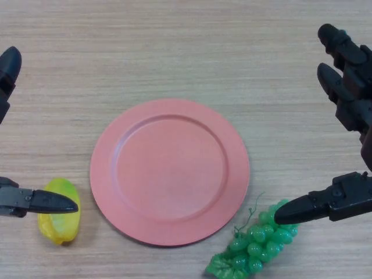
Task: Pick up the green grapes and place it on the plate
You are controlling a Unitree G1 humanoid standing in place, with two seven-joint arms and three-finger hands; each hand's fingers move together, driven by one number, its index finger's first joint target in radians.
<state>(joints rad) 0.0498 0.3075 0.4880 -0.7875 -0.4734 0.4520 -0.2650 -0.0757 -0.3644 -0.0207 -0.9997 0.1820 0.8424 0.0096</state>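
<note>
**Grapes waiting, right hand spread above them**

While nothing has yet been lifted, the grapes lie on the counter just off the plate's near right edge, a green bunch with a thin stem curling up toward the plate, which sits bare in the middle. The right hand comes in from the right with its fingers stretched out and its thumb reaching over the top of the bunch, so the hand is wide and holds nothing. The left hand shows at the left edge, spread as well, its thumb pointing across a yellow-green fruit that lies on the counter left of the plate.

To my eye the bunch looks light and knobbly, probably plastic: many small smooth beads loosely joined, likely to sag or roll in a pinch. The stem seems too thin for these thick fingers. I would take the bunch across its fat middle, thumb on one side and fingers on the other, then carry it the short way up and left onto the plate.
</note>
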